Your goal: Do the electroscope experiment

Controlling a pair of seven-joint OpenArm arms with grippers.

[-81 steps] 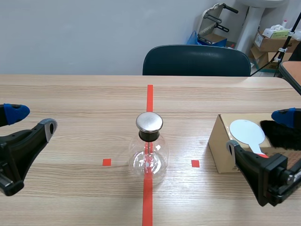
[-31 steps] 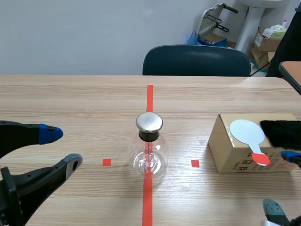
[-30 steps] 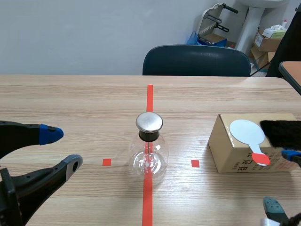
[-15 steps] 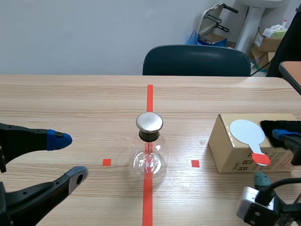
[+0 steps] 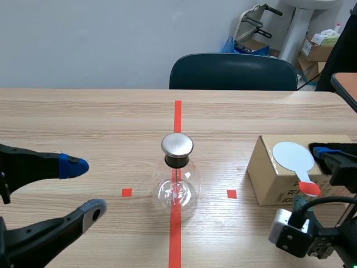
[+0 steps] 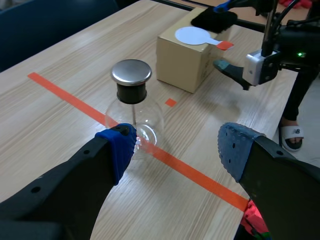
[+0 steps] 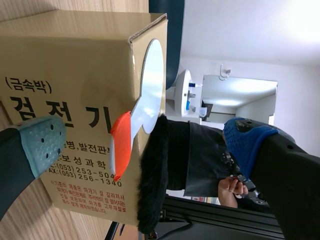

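Grippers first: we are holding both of them open. Our left gripper [image 6: 176, 147] is hanging fairly high over the table [image 5: 83, 123] with its fingers partly open and nothing between them. In the left wrist view the flask [image 5: 176, 190] is sitting just ahead of the blue-padded finger, apart from it.

Our right gripper [image 7: 144, 142] is likewise spreading its fingers and clamping nothing. It is facing the front of the box [image 5: 269, 181], one finger low by the printed side and the other up beyond the box top. Between them we are seeing the orange handle of the paddle [image 5: 294, 157] and the black fur [image 7: 152, 175]; whether a finger is touching either we cannot tell.

Paddle and fur are lying side by side on top of the box, the handle jutting past its front edge. The flask is standing upright on the red tape line [image 5: 177, 117] at mid-table, wearing a metal cap [image 5: 177, 144], well apart from the box. A dark chair [image 5: 232, 71] is standing across the table.
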